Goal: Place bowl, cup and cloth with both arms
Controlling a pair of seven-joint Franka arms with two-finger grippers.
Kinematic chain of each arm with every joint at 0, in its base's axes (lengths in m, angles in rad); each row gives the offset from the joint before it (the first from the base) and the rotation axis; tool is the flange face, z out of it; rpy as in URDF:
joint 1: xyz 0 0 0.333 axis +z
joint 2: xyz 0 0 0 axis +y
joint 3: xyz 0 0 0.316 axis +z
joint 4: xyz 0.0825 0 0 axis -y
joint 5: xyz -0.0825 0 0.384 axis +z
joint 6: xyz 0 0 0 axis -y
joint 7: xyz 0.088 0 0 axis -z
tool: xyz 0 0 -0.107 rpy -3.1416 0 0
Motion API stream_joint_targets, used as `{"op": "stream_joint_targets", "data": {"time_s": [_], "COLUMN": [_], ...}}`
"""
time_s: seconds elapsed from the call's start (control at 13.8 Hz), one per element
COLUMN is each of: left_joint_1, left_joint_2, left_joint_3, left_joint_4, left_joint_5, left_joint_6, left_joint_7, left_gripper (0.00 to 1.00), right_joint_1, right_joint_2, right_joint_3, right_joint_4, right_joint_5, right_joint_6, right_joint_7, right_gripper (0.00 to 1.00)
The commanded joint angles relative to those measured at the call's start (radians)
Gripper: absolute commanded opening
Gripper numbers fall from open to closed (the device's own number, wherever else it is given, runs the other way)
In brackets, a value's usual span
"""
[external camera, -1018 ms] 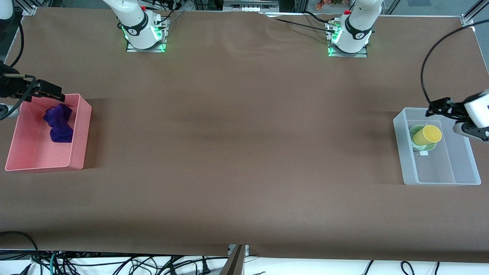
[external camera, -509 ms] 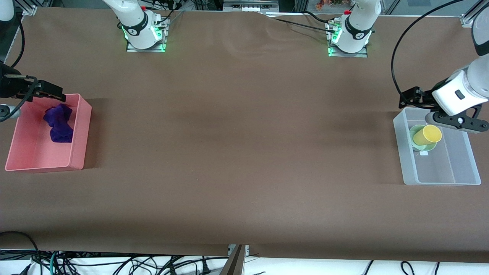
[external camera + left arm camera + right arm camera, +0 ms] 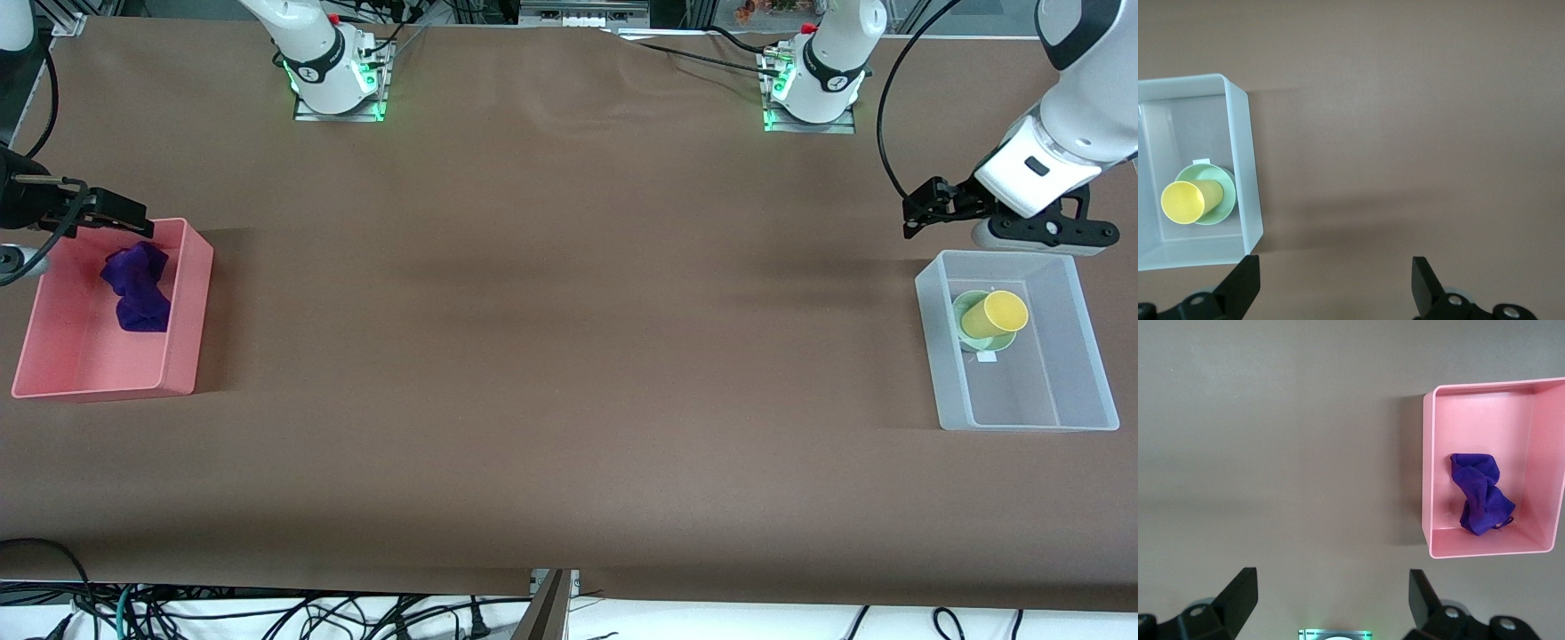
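Bowl, cup and cloth all sat in bins, so we judged the placing finished. We saw the yellow cup tipped on its side inside the mint-green bowl in the clear bin, and the purple cloth crumpled in the pink bin. Our left gripper hung empty, fingers apart, over bare table near the clear bin; our right gripper, likewise spread and empty, hung by the pink bin's corner.

No readable text, labels, brands or numbers appear in any view. A small white tag lies inside the clear bin beside the bowl, but any writing on it is illegible.
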Motion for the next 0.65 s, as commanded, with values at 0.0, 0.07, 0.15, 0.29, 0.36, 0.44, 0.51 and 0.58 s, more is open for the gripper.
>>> {"op": "stream_joint_targets", "data": {"time_s": [0.0,0.07,0.15,0.29,0.36,0.44,0.51,0.58], "left_joint_1": [-0.101,-0.126,-0.127,-0.129,-0.129,-0.129,-0.129,-0.129], "left_joint_2": [0.075,0.116,0.132,0.134,0.134,0.134,0.134,0.134], "left_joint_3": [0.084,0.121,0.138,0.138,0.138,0.138,0.138,0.138], "left_joint_4": [0.115,0.176,0.191,0.197,0.197,0.197,0.195,0.195], "left_joint_5": [0.040,0.032,0.025,0.026,0.026,0.026,0.026,0.026], "left_joint_6": [-0.073,-0.104,-0.103,-0.106,-0.107,-0.107,-0.109,-0.109], "left_joint_7": [-0.010,-0.008,-0.005,-0.007,-0.007,-0.008,-0.008,-0.008], "left_gripper": [1.00,1.00,1.00,1.00,1.00,1.00,1.00,1.00], "right_joint_1": [0.000,0.000,0.000,-0.002,-0.003,-0.003,-0.003,-0.003], "right_joint_2": [-0.011,-0.011,-0.009,-0.009,-0.009,-0.011,-0.009,-0.009], "right_joint_3": [0.001,0.001,0.001,-0.001,-0.001,-0.001,-0.001,-0.001], "right_joint_4": [-0.009,-0.009,-0.009,-0.009,-0.009,-0.009,-0.009,-0.009], "right_joint_5": [-0.007,-0.007,-0.007,-0.005,-0.005,-0.004,-0.004,-0.004], "right_joint_6": [0.004,0.004,0.004,0.004,0.004,0.004,0.004,0.005], "right_joint_7": [0.015,0.015,0.015,0.015,0.015,0.015,0.015,0.015], "right_gripper": [1.00,0.99,1.00,1.00,1.00,1.00,1.00,1.00]}}
